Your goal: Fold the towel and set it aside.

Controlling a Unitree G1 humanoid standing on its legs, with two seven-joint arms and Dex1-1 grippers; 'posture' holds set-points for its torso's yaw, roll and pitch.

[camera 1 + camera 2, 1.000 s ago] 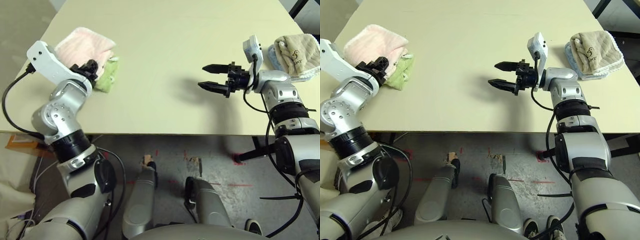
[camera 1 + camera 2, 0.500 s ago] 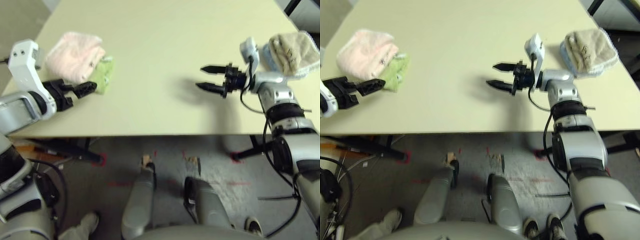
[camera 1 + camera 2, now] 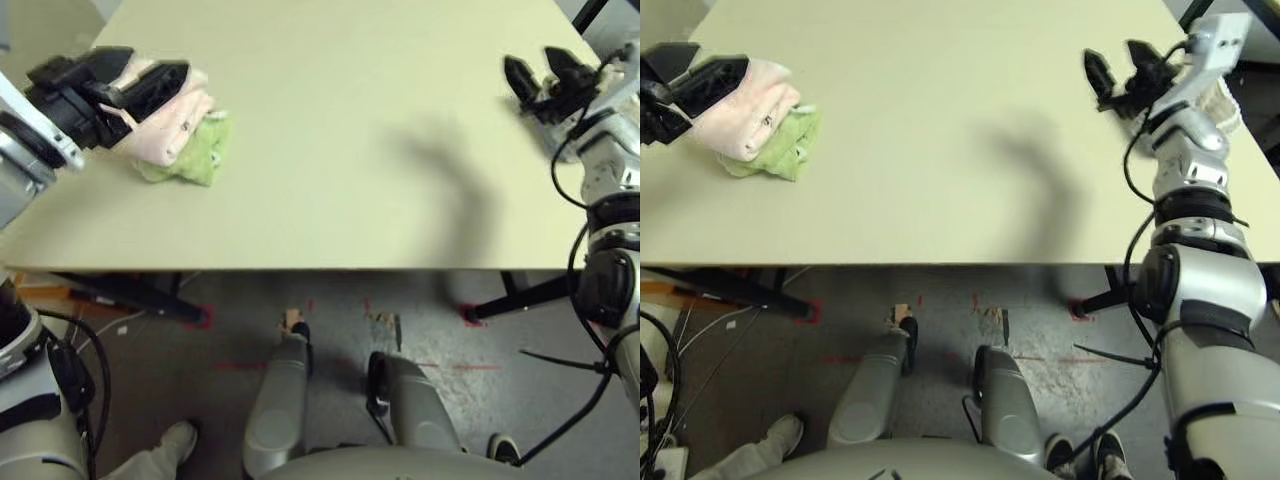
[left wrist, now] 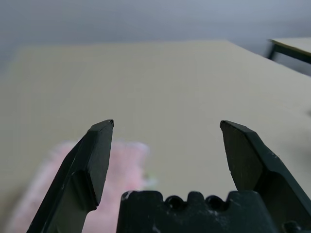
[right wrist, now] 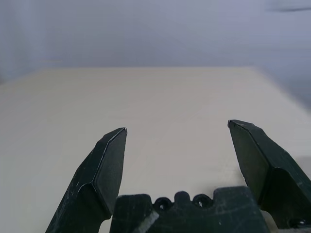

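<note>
Left hand [image 3: 120, 72]: fingers spread wide, empty, raised high above and in front of towel [image 3: 745, 115]. Towel: pale pink, folded into compact bundle, at tabletop [image 3: 330, 130] left edge, touching green cloth [image 3: 780, 150] on near side. Right hand [image 3: 1120, 72]: wide open, empty, far right, well apart from towel. Left arm nearer.

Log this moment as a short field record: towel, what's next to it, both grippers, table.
towel: pink towel, folded in a bundle at the table's left side
neighbour: green cloth touching the towel on its near side
left gripper: left gripper open, empty, raised in front of the towel
right gripper: right gripper open, empty, raised at the table's far right
table: beige table, a broad shadow on its right half
</note>
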